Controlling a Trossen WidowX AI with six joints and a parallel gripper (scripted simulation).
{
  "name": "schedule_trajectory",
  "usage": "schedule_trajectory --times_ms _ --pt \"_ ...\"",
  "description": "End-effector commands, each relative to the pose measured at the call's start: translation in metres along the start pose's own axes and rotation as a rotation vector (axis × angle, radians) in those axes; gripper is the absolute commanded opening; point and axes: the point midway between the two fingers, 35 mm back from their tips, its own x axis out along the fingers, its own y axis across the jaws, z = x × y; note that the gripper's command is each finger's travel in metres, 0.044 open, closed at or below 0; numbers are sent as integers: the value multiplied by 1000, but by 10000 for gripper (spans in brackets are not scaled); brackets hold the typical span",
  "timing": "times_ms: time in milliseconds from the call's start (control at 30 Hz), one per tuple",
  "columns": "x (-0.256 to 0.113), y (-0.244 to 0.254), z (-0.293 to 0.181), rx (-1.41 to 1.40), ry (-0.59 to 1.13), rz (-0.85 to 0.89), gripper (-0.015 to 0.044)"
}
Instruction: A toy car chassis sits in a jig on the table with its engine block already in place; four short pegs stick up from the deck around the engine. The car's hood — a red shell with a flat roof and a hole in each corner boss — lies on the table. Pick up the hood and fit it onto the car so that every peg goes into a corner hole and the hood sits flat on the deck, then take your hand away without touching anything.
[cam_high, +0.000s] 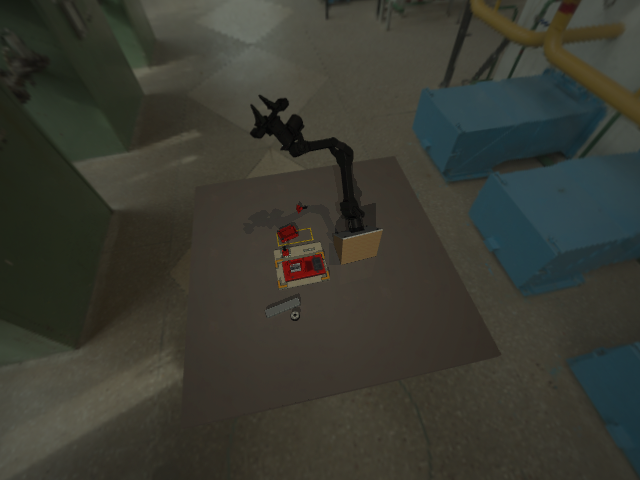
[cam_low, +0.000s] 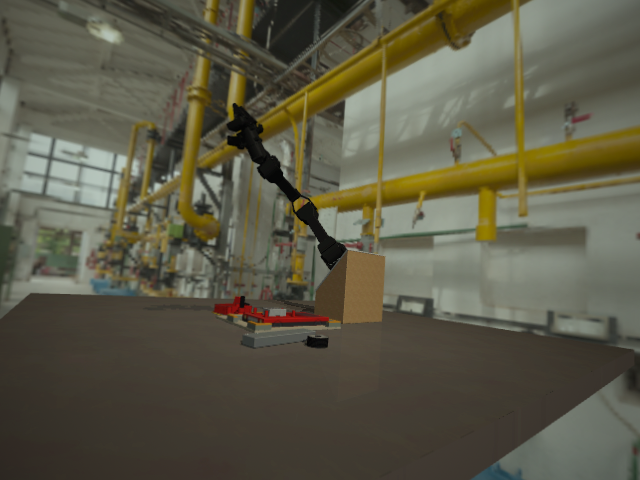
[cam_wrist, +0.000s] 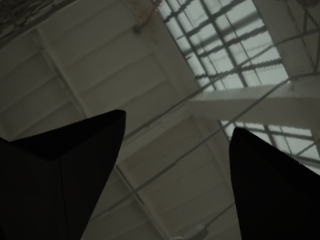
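Observation:
The red hood (cam_high: 287, 233) (cam_low: 224, 308) lies on the table beside the jig, over the left part of a yellow outline. The red chassis (cam_high: 305, 276) (cam_low: 305, 319) sits in the beige jig (cam_high: 305, 283). The light grey engine block (cam_high: 295, 267) (cam_low: 275, 312) is on its deck. Short red pegs stand near the engine in the exterior view; not all can be made out. My gripper (cam_high: 256, 101) (cam_wrist: 178, 129) is open and empty, raised high above the table and far from the hood, pointing up and away. The wrist view shows both fingers apart against the ceiling.
A wooden block (cam_high: 360, 246) (cam_low: 364, 286) stands by the arm's base, right of the jig. A grey bar (cam_high: 282, 306) (cam_low: 273, 338) and a small wheel (cam_high: 295, 315) (cam_low: 317, 341) lie in front. A small red and black piece (cam_high: 299, 207) lies behind the hood; another (cam_high: 285, 251) is at the jig.

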Motion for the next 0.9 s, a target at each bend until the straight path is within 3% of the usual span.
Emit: schedule_trajectory --times_ms 0,33,400,867 --pt "0 0 0 0 0 0 193" --pt "0 0 0 0 0 0 167" --pt "-64 -92 56 -566 -15 -346 440" --pt "-206 -181 128 -1218 199 -861 440"
